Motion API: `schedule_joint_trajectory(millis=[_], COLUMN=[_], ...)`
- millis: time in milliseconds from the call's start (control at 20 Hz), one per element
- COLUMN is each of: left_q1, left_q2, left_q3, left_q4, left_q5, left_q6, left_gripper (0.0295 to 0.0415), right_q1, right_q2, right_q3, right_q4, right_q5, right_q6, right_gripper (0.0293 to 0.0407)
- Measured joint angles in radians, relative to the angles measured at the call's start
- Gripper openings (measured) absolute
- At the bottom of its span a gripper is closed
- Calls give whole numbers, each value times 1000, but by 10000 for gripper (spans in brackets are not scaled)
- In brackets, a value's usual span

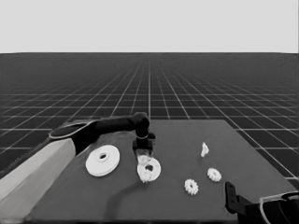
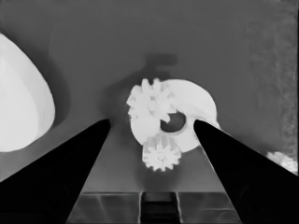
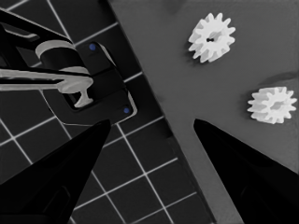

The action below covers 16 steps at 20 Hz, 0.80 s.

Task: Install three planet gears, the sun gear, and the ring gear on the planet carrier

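Observation:
The smaller round part (image 1: 148,170) lies at mid-table, and my left gripper (image 1: 143,156) hangs just above it, open and holding nothing. In the left wrist view the smaller round part (image 2: 196,109) carries two planet gears: one (image 2: 152,103) beside the centre hole, the other (image 2: 161,154) at its rim. My left gripper (image 2: 151,122) straddles them without touching. The larger round part (image 1: 103,160) lies flat to the left. Two more gears (image 1: 191,186) (image 1: 214,174) rest loose on the table to the right. My right gripper (image 1: 230,196) waits open at the lower right corner.
A thin white piece (image 1: 204,149) lies right of centre, farther back. The right wrist view shows the two loose gears (image 3: 212,37) (image 3: 272,104) near the table's corner, with dark machinery (image 3: 79,84) and the floor grid past the edge. The larger round part (image 2: 18,102) fills one side of the left wrist view.

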Motion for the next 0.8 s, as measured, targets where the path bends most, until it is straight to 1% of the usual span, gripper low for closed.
schedule_joint_trajectory(millis=[150,400,450,500,550,600,700,800], left_q1=[-44,-53,-131,-232,-292,-326,-357,-367], left_q2=[-5,-6,-272,-652,-925,-1079,-1218,-1264], left_q3=[19,21,482,880,1112,1252,1383,1428], left_q4=[-38,-48,20,61,85,99,112,117], left_q5=[16,20,-316,-522,-642,-713,-779,-802], left_q6=[-11,-12,469,899,1157,1309,1451,1500], left_gripper=[385,385,408,414,400,392,386,385], right_q1=[0,0,0,0,0,0,0,0], right_q2=[0,0,0,0,0,0,0,0], right_q3=[0,0,0,0,0,0,0,0], right_q4=[0,0,0,0,0,0,0,0], right_q5=[0,0,0,0,0,0,0,0], right_q6=[0,0,0,0,0,0,0,0], right_gripper=[385,385,385,385,385,385,385,385])
